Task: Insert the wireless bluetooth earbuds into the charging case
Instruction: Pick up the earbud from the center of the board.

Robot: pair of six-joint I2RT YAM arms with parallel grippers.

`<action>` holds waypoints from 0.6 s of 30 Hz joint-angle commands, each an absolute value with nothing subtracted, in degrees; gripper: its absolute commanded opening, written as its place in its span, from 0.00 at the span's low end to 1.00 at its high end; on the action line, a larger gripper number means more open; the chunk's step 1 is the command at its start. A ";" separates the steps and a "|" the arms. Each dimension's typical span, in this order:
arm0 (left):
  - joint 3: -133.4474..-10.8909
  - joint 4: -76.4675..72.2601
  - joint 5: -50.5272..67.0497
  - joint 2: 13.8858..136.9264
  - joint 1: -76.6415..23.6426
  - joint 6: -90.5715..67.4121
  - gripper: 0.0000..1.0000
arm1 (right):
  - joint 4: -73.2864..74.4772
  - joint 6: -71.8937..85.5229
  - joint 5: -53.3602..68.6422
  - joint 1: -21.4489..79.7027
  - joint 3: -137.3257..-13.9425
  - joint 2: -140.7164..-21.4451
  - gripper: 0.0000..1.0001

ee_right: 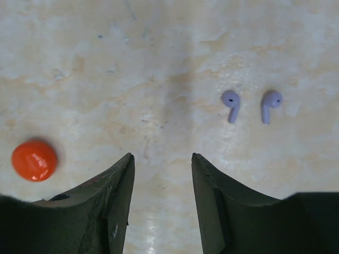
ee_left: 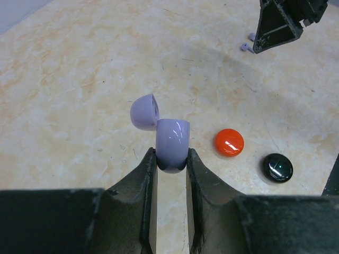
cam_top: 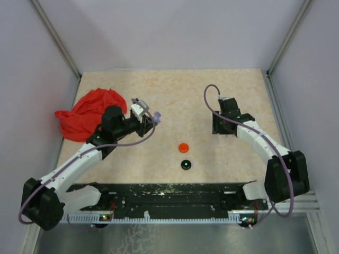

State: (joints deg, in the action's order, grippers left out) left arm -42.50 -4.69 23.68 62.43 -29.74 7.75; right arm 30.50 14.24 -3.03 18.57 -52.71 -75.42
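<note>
My left gripper (ee_left: 170,159) is clenched on the lavender charging case (ee_left: 172,138), fingers pinching its lower body. The case is upright and lifted off the table (cam_top: 175,90), with its lid (ee_left: 144,112) swung open to the left. The two wireless bluetooth earbuds (ee_right: 231,100) are lavender too (small stemmed pieces, easy to miss). They lie side by side on the bare table on the right side, just ahead of my right gripper (ee_right: 161,164) and a little to its right. That gripper hangs above the surface with its fingers spread and nothing between them. Near the middle of the table sit an orange disc (ee_left: 229,142) and a black disc (ee_left: 277,167), close together. A red cloth (cam_top: 87,114) is bunched at the far left.
</note>
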 commanded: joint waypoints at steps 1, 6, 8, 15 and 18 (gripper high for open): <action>-42.87 -5.79 23.11 61.61 -29.46 6.33 0.01 | 31.69 16.43 -9.89 15.31 -57.37 -79.30 0.47; -42.55 -6.64 24.30 62.14 -29.52 5.30 0.01 | 33.73 15.88 -16.81 14.74 -60.78 -85.48 0.45; -42.77 -6.43 24.15 62.21 -29.45 5.18 0.01 | 34.32 15.57 -17.30 14.23 -61.87 -87.78 0.44; -42.71 -6.12 22.58 62.11 -29.48 5.06 0.01 | 34.67 14.81 -16.57 12.41 -64.70 -94.05 0.37; -42.72 -6.08 22.81 62.42 -29.48 4.96 0.01 | 33.93 14.59 -15.39 11.96 -65.16 -96.70 0.35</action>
